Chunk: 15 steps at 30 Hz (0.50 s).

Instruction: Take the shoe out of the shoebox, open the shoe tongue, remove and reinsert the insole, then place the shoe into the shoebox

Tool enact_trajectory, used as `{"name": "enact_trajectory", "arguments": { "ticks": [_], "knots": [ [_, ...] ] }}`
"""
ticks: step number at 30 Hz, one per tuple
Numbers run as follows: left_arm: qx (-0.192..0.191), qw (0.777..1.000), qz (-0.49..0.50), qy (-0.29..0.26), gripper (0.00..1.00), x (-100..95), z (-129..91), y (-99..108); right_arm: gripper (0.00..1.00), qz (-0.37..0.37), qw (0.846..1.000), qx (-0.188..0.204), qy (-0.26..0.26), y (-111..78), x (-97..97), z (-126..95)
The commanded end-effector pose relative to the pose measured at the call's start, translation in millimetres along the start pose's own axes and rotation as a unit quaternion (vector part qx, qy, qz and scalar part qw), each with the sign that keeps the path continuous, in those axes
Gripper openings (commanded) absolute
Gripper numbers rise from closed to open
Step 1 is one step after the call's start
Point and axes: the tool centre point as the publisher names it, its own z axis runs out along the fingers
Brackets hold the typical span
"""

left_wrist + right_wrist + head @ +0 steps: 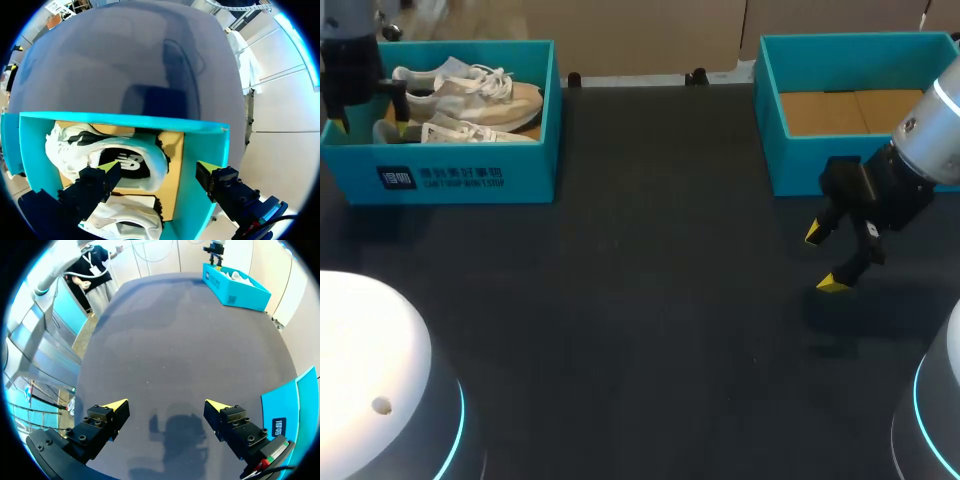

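Shoe (470, 95) and its twin (445, 130), pale lace-up trainers, lie side by side inside the teal shoebox (470, 175) at the far left of the black table (640, 340). A second teal box (800, 180) stands at the table's far right, well apart from the first, with a brown cardboard floor (840, 110) showing inside it.

My left arm (350, 60) stands over the left end of the shoebox. My right arm (930, 140) comes in from the right, across the front corner of the second box.

My left gripper (157, 167) hangs over the shoebox with its jaws spread wide and nothing held between them. In the left wrist view one yellow fingertip (107, 166) sits above the shoe's mouth, where the dark insole (132, 167) shows. The other sits over the box's side wall. Whether either tip touches anything cannot be told.

My right gripper (823, 258) hangs over the dark tabletop just in front of the second box. Its jaws are likewise wide apart and grip nothing, with only table surface between the tips in the right wrist view.
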Motion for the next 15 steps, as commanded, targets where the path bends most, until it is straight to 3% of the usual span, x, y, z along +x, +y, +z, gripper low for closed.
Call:
{"name": "enact_trajectory", "arguments": {
  "ticks": [1,15],
  "knots": [
    [0.007,1.0,-0.002,0.002,1.0,0.5,9,11,1.0,0.0,1.0,0.001,-0.001,-0.3,0.9,1],
    [0.017,1.0,-0.007,0.001,1.0,2.7,27,10,1.0,0.0,1.0,0.001,-0.001,-0.3,0.9,1]
  ]
}}
